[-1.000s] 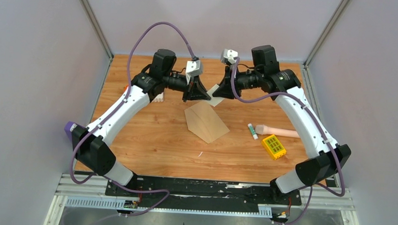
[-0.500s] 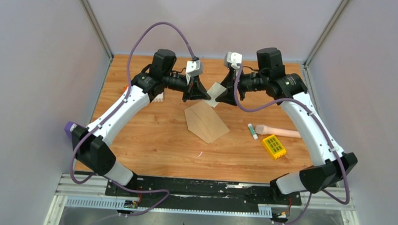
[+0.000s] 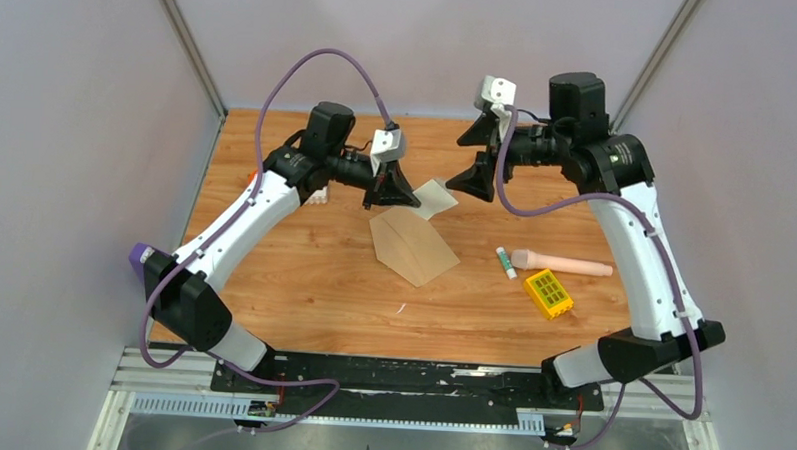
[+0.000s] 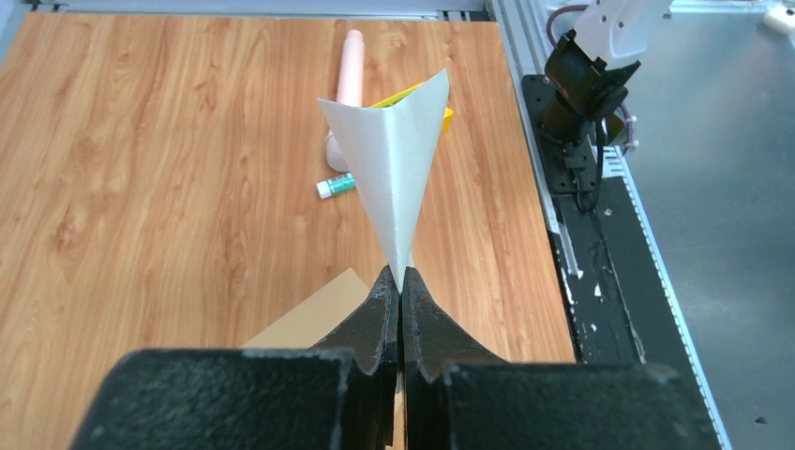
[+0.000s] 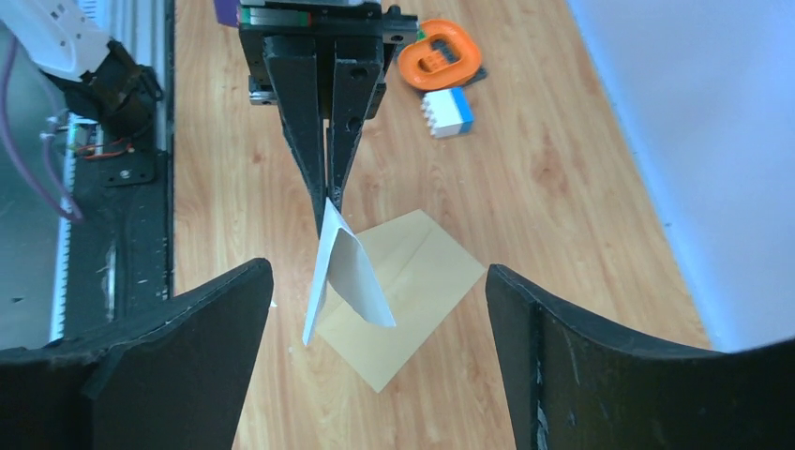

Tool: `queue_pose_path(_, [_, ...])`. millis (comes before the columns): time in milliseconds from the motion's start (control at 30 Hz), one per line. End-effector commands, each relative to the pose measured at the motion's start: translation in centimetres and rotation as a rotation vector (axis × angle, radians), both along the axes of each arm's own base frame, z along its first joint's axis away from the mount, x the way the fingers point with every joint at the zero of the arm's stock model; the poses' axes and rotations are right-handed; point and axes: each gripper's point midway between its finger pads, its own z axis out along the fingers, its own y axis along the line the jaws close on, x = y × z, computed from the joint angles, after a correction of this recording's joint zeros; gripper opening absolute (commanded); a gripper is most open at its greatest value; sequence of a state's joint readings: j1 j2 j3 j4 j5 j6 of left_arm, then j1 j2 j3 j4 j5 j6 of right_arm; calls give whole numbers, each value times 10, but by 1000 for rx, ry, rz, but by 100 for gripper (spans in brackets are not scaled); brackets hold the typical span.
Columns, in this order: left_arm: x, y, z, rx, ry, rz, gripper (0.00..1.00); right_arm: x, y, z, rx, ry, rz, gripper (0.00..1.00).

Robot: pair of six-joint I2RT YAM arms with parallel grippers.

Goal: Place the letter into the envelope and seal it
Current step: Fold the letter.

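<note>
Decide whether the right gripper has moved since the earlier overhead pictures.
Yes. The right gripper has pulled back rightward, away from the unmoved envelope, leaving the letter with the left gripper.

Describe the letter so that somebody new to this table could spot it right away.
Look at the far middle of the wooden table, where the left pincer is shut. The letter is the pale bent sheet pinched in it; the envelope nearby is browner and lies flat.

A robotics lab cell: grey panel walls (image 3: 78,124), wood-grain table (image 3: 312,282), 2 arms (image 3: 234,229) bolted to a rail (image 3: 409,377).
</note>
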State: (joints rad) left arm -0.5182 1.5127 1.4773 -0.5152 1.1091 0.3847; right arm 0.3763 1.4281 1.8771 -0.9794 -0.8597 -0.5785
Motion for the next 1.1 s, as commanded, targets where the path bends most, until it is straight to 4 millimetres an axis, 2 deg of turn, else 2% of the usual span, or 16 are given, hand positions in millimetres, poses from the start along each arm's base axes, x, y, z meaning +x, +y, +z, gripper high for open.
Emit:
queue_pose_path(0, [-13,6,10,-8,-97,-31,2,-7,9,-33,-29,212,68,86])
queue_pose_path(133, [-12,8,6,19,-146,-23,3,-14,17,-50,-23,337,127,87])
queue_pose_path(367, [-20,4,-4,78,-188,-43,3,-22,26,-36,30,384,195,86])
queue_pose_path(433, [-20,3,-7,89,-195,-45,3,-25,29,-36,25,400,208,84])
queue_pose_path(533, [-18,2,-10,96,-190,-39,3,-33,35,-48,-21,411,232,79])
queue_pose_path(600, [-18,2,-10,97,-185,-37,3,-38,38,-62,-77,394,234,74])
queue_pose_path(667, [-17,1,-11,97,-182,-38,3,-40,40,-73,-120,381,221,63])
queue_pose_path(733, [-17,1,-12,96,-179,-39,3,-40,41,-76,-133,383,215,50])
queue_pose_path(800, [-17,0,-13,96,-176,-39,3,-38,39,-75,-140,371,198,42])
queue_pose_path(1000, [-17,1,-15,99,-175,-38,3,-25,32,-70,-165,281,119,37])
queue_pose_path(1067, [-17,0,-15,99,-173,-38,3,-23,31,-69,-167,264,104,32])
